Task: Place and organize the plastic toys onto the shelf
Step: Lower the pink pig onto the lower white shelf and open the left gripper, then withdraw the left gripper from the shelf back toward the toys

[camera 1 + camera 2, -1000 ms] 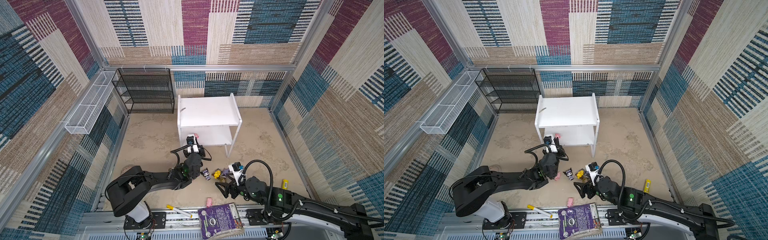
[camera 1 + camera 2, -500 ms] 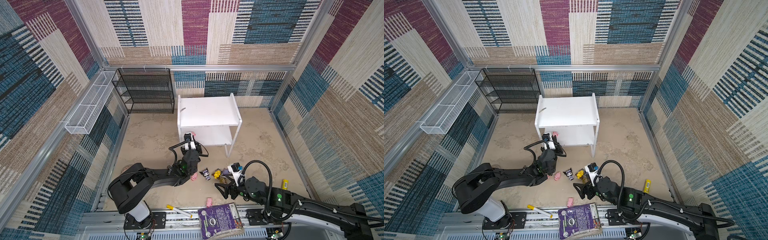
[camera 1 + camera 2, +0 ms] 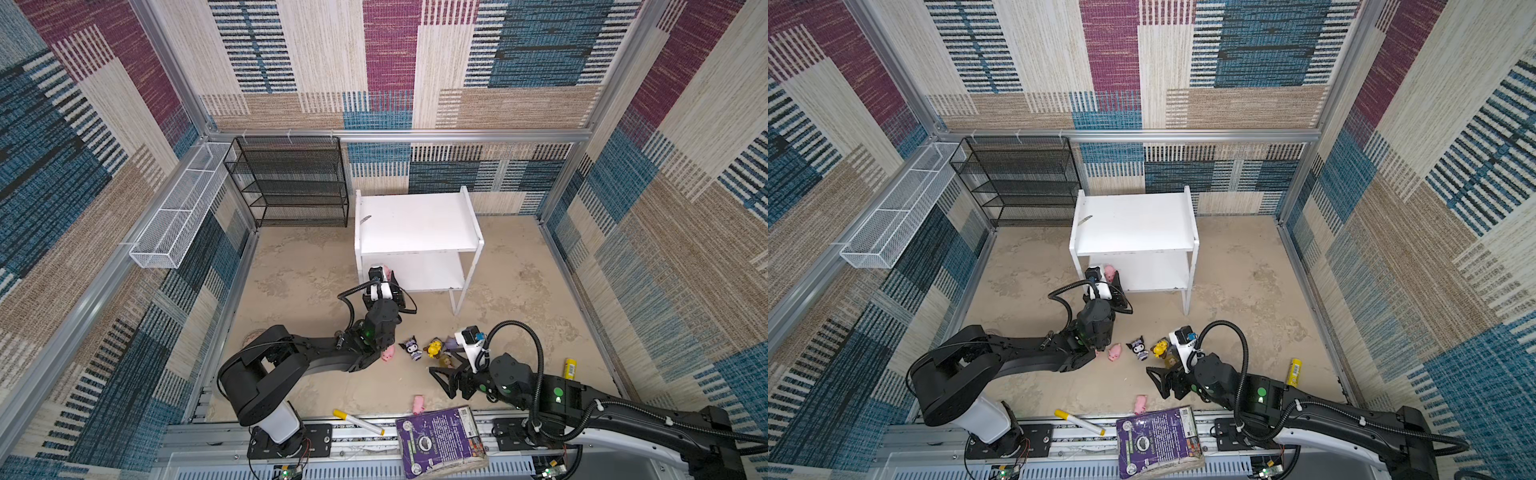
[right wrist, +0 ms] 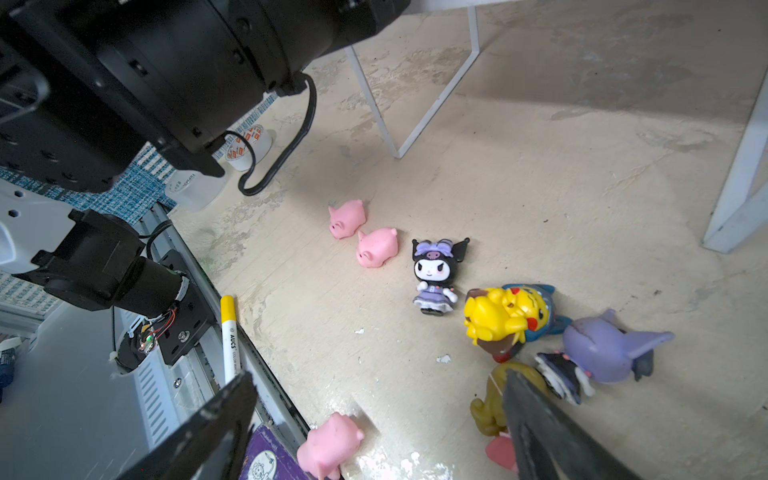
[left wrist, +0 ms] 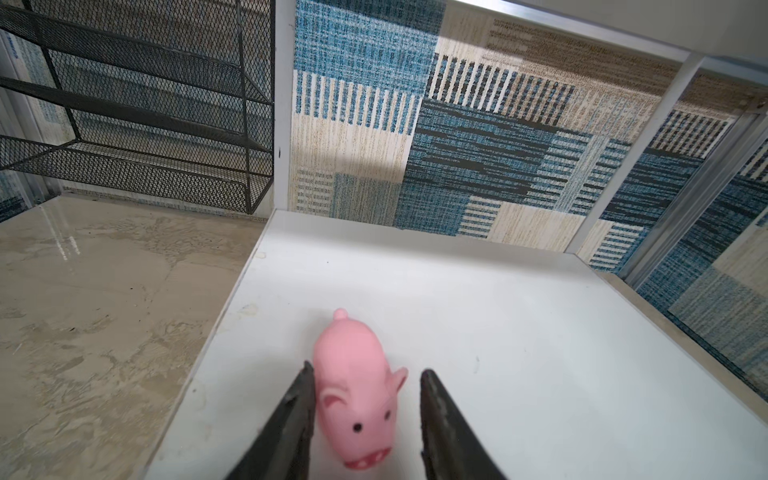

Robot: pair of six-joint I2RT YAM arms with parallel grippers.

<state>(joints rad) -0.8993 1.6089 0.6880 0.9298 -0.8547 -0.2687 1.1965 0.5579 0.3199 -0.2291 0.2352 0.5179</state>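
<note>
Mesh rack: black, against the back wall, left of the shelf. Not the goal, so leave it alone.
Left gripper: at the front left corner of the shelf's lower board. Jaws are parted. One finger touches the pig's flank and the other stands clear with a visible gap. It has no grip on the pig.
Shelf pig: on its feet on the lower board, snout toward the wrist camera, near the front and left edges.
Shelf: white, two boards. The top board carries no toys, and this pig is the only toy on the lower board.
Step in hand (judgement): release and back out. Widen until both fingers clear the flanks, then draw straight back along the pig's length with no sideways drift. The touching finger could drag the pig or tip it off the near edge.
Placement note: the pig sits close to the lip, so later toys are better set deeper, in a row.
Floor pigs: first floor pig and second floor pig sit just beside each other under the left arm. The third floor pig is against the purple book.
Figurines: the black-purple eared one lies on its back. The yellow blue-hooded one and the lilac eared one look tipped over. The blonde girl is partly behind a finger.
Right gripper: low by that huddle, jaws wide, holding nothing.
</note>
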